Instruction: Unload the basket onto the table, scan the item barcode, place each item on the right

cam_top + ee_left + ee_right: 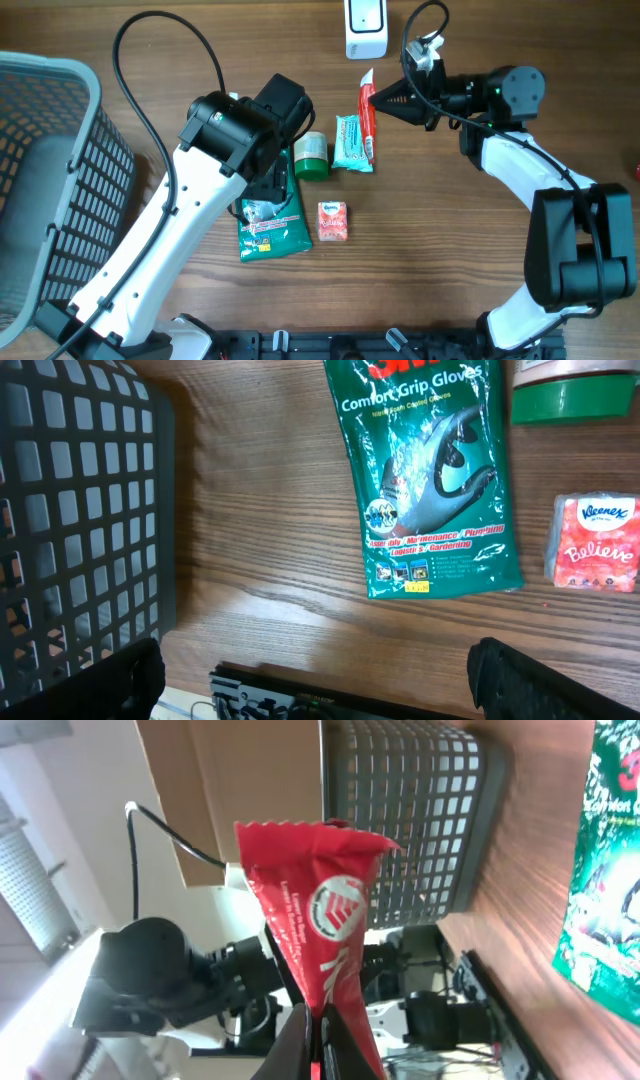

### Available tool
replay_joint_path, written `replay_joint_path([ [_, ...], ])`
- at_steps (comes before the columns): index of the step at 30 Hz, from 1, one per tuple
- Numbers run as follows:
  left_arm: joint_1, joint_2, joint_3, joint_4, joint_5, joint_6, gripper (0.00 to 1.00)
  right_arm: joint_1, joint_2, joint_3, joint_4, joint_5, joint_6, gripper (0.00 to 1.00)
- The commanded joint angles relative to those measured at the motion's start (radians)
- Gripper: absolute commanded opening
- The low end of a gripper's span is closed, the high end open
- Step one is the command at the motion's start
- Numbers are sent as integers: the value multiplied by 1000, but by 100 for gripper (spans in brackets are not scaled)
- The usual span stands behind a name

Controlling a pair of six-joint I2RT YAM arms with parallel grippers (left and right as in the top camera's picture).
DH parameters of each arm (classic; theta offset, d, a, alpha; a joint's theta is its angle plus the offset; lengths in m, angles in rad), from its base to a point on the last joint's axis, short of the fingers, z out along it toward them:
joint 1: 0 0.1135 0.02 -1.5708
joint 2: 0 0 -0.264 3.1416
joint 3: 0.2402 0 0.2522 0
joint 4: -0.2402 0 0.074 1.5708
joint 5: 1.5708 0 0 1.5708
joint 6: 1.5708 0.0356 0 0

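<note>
Glove pack (pixel 270 226), tissue packet (pixel 333 221) and green-lidded jar (pixel 311 155) sit near a basket (pixel 95 190).

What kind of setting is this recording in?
Likely a mock shop checkout: a white scanner, packaged goods like the glove pack and tissue pack, and a grey basket alongside.

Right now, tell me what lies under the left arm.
The green gloves packet lies on the table under the left arm. Overhead, the arm covers the packet's upper part; the left wrist view shows its printed front, with the top edge cut off.
</note>
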Motion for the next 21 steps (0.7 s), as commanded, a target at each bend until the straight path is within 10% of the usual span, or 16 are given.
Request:
replay_joint_path([
  [1, 3, -19, -2, 0, -17, -17, 100, -3, -14, 2, 66, -51, -4, 4],
  [10, 3, -19, -2, 0, -17, -17, 100, -24, -13, -3, 47, -13, -306, 4],
  [21, 3, -19, -2, 0, -17, -17, 100, -22, -13, -3, -1094, 315, -1126, 5],
])
